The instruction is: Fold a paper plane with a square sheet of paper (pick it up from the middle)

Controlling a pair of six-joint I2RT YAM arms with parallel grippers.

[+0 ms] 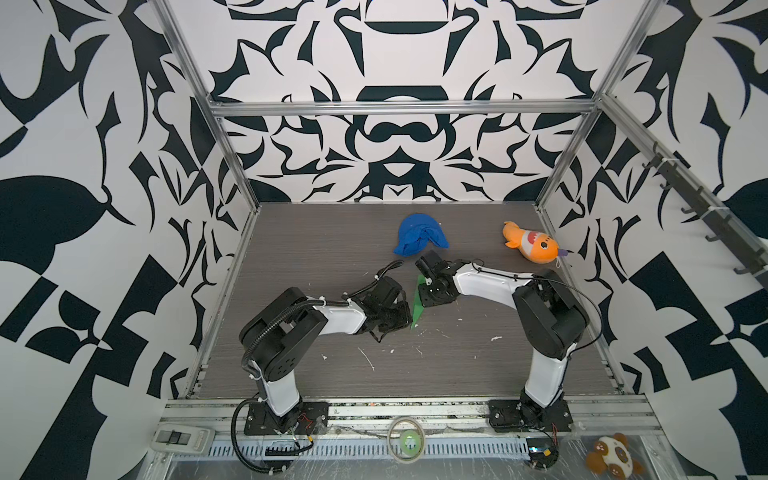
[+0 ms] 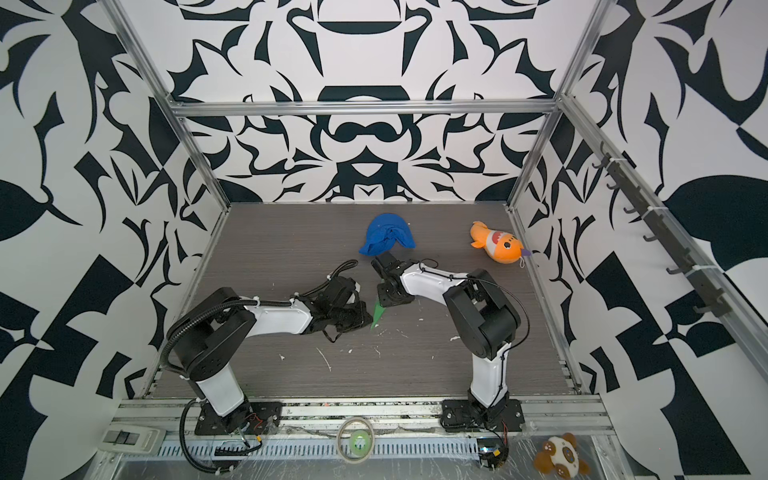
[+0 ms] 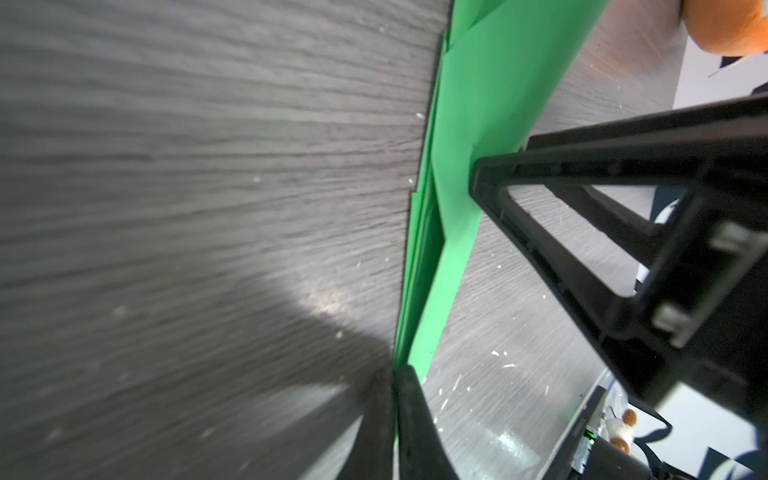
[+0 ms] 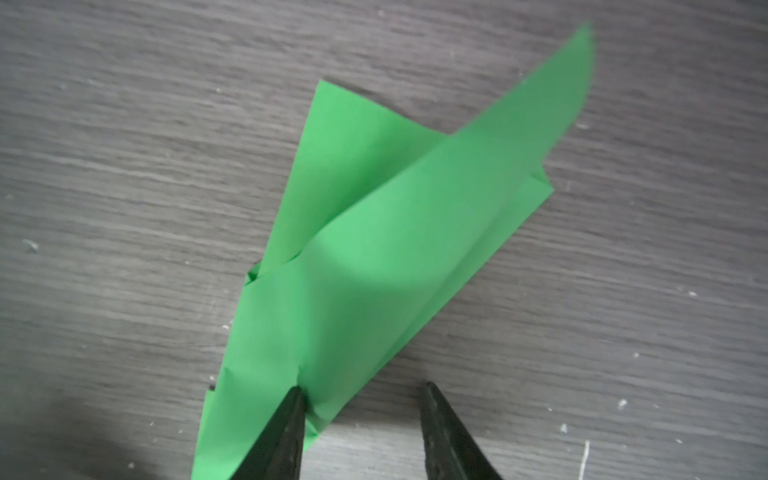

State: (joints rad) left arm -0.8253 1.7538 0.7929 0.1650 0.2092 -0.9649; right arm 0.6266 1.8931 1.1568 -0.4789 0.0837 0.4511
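In both top views, the paper plane [image 1: 417,308] sits mid-table [image 1: 316,249], a narrow green sliver between the two arms. Left wrist view: the left gripper [image 3: 397,376] is pinched tight on the plane's stacked layers. Right wrist view: the right gripper [image 4: 361,395] stands with jaws apart, one fingertip [image 4: 293,409] pressing the wing. A clean crease likely needs that pinch held firm while the free tip smooths the wing flat. No readable writing appears.

Robotics lab test cell: aluminium-profile frame [image 1: 399,109], black-white patterned walls [image 1: 399,50], left arm [image 1: 340,320], right arm [image 1: 486,282] bolted to base rail [image 1: 415,409].
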